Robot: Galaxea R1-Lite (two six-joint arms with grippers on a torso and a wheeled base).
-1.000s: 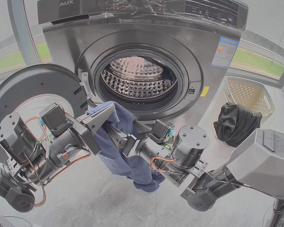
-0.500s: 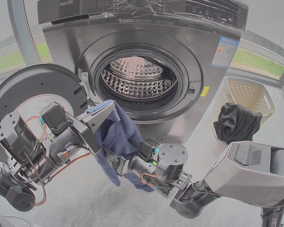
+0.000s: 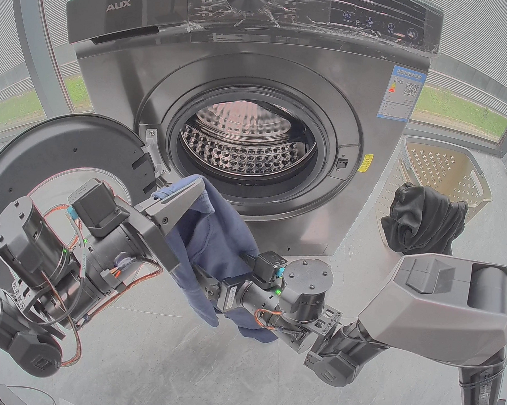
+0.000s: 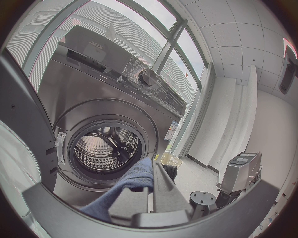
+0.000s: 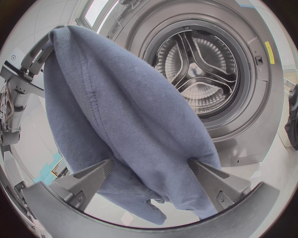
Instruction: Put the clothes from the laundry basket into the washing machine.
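Note:
A blue garment point(image 3: 218, 238) hangs in front of the open washing machine, below its drum point(image 3: 245, 138). My left gripper point(image 3: 181, 194) is shut on the garment's top edge, and the cloth point(image 4: 136, 176) shows pinched there in the left wrist view. Lower down, my right gripper point(image 3: 203, 279) is open at the hanging part; in the right wrist view the blue cloth point(image 5: 130, 108) drapes between its spread fingers point(image 5: 102, 170). A black garment point(image 3: 423, 221) lies over the rim of the beige laundry basket point(image 3: 477, 182) at the right.
The washer's round door point(image 3: 55, 147) stands swung open at the left, close behind my left arm. The basket sits on the grey floor beside the machine's right side. Bare floor point(image 3: 163, 363) lies in front of the machine.
My right arm has dropped and drawn back from the machine, its gripper now lower on the hanging cloth. The garment's lower part still hangs loosely. The left gripper has stayed almost still.

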